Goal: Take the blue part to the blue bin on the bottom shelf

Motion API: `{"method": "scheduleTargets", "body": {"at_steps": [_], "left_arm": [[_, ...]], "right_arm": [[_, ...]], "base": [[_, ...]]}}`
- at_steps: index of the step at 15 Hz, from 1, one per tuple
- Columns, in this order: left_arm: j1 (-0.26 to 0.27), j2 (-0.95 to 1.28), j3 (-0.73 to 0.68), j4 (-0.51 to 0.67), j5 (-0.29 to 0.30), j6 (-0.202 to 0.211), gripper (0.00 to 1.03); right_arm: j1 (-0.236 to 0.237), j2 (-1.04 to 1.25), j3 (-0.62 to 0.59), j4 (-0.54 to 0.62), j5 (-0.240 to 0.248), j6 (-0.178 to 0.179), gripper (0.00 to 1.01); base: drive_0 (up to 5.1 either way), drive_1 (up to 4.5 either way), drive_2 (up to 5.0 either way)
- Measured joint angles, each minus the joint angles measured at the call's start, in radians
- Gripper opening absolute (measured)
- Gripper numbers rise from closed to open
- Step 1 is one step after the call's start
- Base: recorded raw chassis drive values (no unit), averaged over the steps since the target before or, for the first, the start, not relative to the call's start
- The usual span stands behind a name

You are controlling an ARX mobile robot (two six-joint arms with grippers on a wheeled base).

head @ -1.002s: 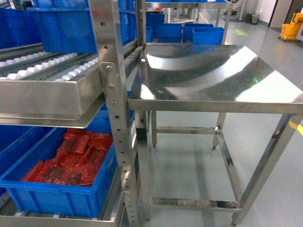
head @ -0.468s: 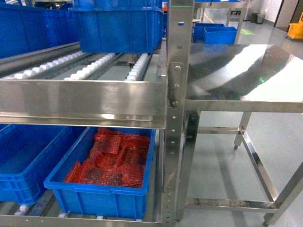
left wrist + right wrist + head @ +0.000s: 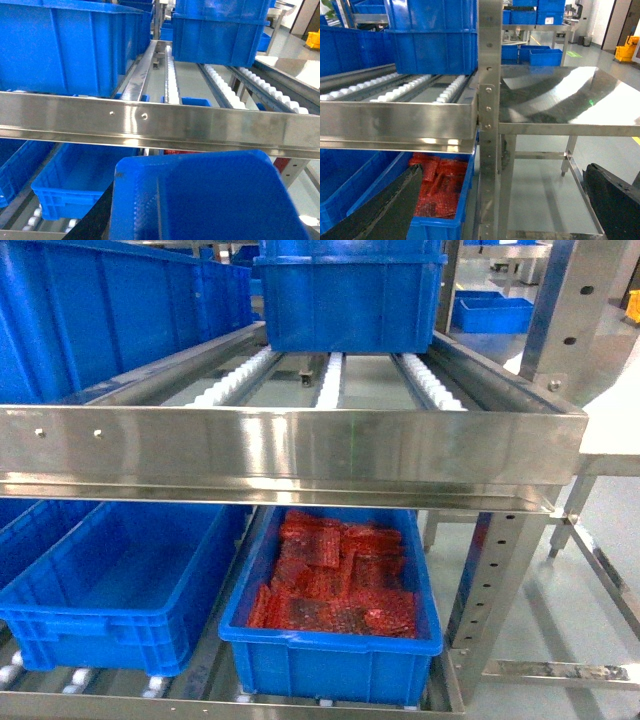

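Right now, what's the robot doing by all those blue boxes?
The robot is facing a steel rack. Its left gripper seems to be gripping the blue part, close in front of the left wrist camera. The right gripper is open and holds nothing. The blue bin sits bare on the bottom shelf, beside a crate of red bubble-wrap packs. The part is not in the bin yet.

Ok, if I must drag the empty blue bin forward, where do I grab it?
Probably the front rim of the blue bin, coming in from the front, under the upper shelf lip: the rim juts out like a ledge, and that shelf blocks any approach from above.
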Motion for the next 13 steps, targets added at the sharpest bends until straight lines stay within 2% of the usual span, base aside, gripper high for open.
{"method": "scheduleTargets", "body": {"at_steps": [13], "left_arm": [[0.000,-0.002,0.000,0.001,-0.009,0.000,0.43]], "right_arm": [[0.000,0.000,0.000,0.003,-0.004,0.000,0.98]], "base": [[-5.1,2.29,2.3]]}}
